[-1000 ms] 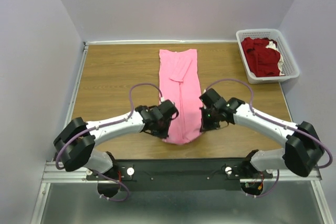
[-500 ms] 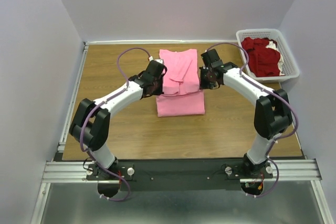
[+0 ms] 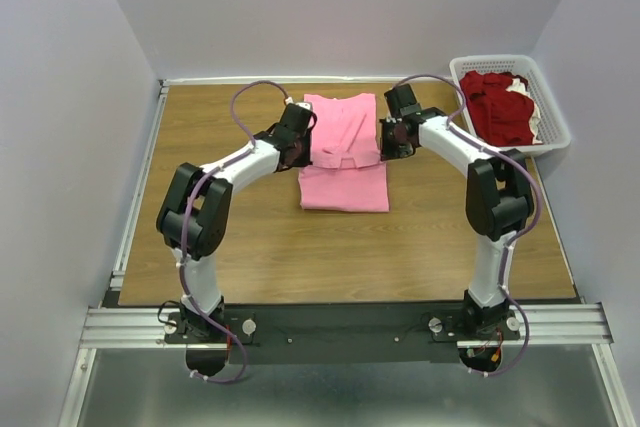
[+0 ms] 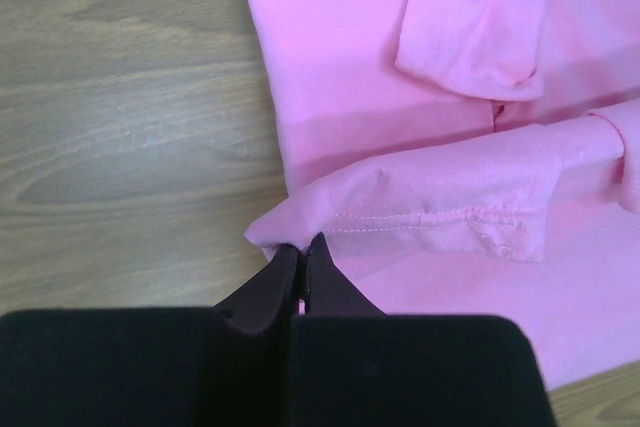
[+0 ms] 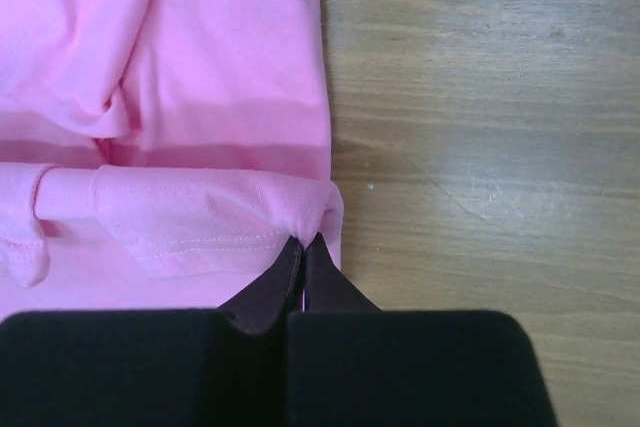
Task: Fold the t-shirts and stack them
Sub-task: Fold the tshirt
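Note:
The bright pink t-shirt [image 3: 343, 172] lies on the table's middle, its near end doubled up over its far half. My left gripper [image 3: 303, 150] is shut on the left corner of the folded-over hem [image 4: 400, 212]. My right gripper [image 3: 384, 147] is shut on the hem's right corner [image 5: 200, 212]. Both hold the hem stretched across the shirt, about halfway up it. The left wrist view shows the left gripper [image 4: 304, 243] pinching cloth; the right wrist view shows the right gripper [image 5: 303, 241] the same. Dark red t-shirts [image 3: 497, 105] lie crumpled in the basket.
The white lattice basket [image 3: 553, 113] stands at the table's far right corner, with a bit of white cloth [image 3: 519, 87] among the red shirts. Bare wood table [image 3: 220, 227] surrounds the pink shirt. Purple-grey walls close the back and sides.
Both grippers carried the pink shirt's near hem away from the bases, from the front edge up over its far half. The shirt went from a long strip to a shorter doubled shape.

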